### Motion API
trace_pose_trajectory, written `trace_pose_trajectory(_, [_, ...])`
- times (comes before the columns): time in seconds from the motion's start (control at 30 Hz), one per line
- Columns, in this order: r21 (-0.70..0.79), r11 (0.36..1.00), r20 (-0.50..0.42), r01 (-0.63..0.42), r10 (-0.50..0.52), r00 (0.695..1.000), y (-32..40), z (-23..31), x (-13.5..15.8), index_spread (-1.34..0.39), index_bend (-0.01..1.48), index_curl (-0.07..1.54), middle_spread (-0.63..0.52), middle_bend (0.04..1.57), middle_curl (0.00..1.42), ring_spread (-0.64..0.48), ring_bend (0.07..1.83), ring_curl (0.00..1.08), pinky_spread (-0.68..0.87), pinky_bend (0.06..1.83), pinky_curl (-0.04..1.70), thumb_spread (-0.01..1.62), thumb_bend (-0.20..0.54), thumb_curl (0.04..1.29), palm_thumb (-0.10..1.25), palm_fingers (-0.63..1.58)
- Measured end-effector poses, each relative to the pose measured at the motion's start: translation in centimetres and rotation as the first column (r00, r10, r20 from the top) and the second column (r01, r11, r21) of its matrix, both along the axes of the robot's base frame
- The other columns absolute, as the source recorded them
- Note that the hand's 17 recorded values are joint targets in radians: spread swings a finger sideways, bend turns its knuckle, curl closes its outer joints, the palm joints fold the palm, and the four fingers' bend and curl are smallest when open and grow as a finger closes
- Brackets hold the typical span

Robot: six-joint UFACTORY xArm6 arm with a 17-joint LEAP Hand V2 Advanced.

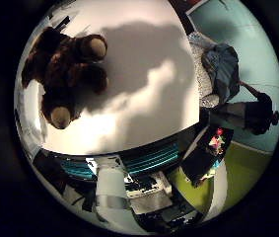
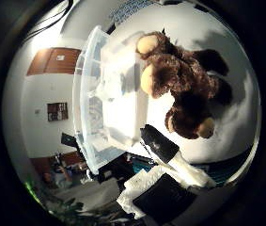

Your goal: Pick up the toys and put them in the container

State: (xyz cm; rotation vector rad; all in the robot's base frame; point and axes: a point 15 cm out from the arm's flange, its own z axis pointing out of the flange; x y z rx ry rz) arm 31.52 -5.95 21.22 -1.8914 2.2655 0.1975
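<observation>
A brown teddy bear (image 1: 65, 69) lies on the white table (image 1: 149, 89), with its tan muzzle and paw pads showing. The right thumb side palm view shows the bear (image 2: 184, 85) right beside a clear plastic container (image 2: 100, 94) that stands on the same table. The hand (image 2: 170, 155) hovers above the table, away from the bear, and one black-tipped finger reaches into view with nothing in it. White parts of the hand (image 1: 119, 188) show past the table's edge.
The table's edge (image 1: 129, 148) runs close to the hand. Beyond the table are a grey chair-like object (image 1: 218, 69), a black stand (image 1: 257, 111) and a green floor area (image 1: 233, 183). A wooden door (image 2: 57, 61) is in the far wall.
</observation>
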Motion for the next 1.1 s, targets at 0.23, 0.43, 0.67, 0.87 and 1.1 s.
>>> trace_pose_trajectory(0.23, [0.010,1.000,-0.054,-0.006,0.007,0.999,0.4,-2.9,0.6,-0.17,0.16,0.27,0.20,0.20,0.32,0.26,0.33,0.26,0.49,0.54,0.29,1.12,-0.023,0.35,0.57,0.14])
trace_pose_trajectory(0.43, [0.009,0.999,-0.090,-0.031,0.032,0.995,1.5,-5.5,1.4,-0.17,0.16,0.27,0.20,0.20,0.32,0.26,0.34,0.25,0.49,0.54,0.29,1.12,-0.023,0.33,0.55,0.14])
trace_pose_trajectory(0.67, [-0.003,0.999,-0.091,-0.054,0.053,0.994,2.6,-6.4,2.3,-0.16,0.15,0.26,0.13,0.26,0.34,0.23,0.43,0.26,0.48,0.51,0.27,1.12,-0.022,0.33,0.55,0.27])
trace_pose_trajectory(0.87, [-0.008,0.998,-0.088,-0.059,0.058,0.994,2.5,-6.3,2.4,-0.28,0.18,0.30,-0.16,0.49,0.43,-0.11,0.71,0.32,0.09,0.55,0.23,1.11,-0.013,0.35,0.63,0.81])
trace_pose_trajectory(1.1, [-0.012,0.998,-0.081,-0.057,0.056,0.995,2.4,-6.1,2.6,-0.46,0.45,0.53,-0.32,0.83,0.70,-0.32,1.08,0.52,-0.44,0.98,0.42,1.08,-0.009,0.38,0.77,1.16])
